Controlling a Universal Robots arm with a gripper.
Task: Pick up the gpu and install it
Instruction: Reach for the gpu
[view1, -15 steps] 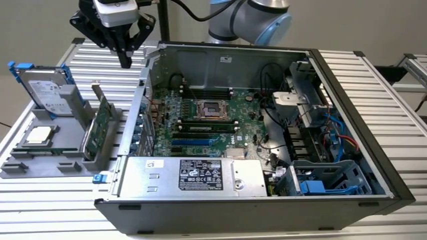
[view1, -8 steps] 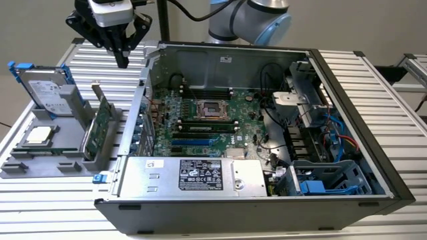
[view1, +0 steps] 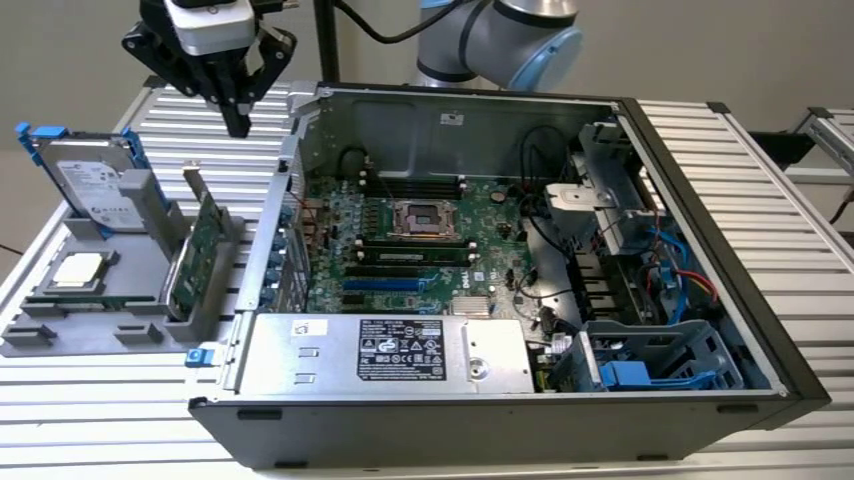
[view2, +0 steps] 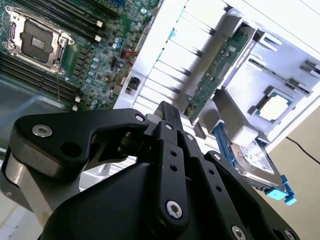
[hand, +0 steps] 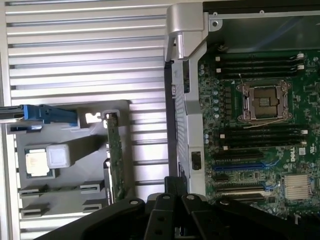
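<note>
My gripper (view1: 238, 118) hung clenched, empty, near the upright gpu (view1: 203, 250). It looked light, stiff and fragile, so I'd pinch its top edge.

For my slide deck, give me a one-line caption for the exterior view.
Robot hand hovers empty close to the gpu, which stands on edge in a grey holder beside the open computer case.
</note>
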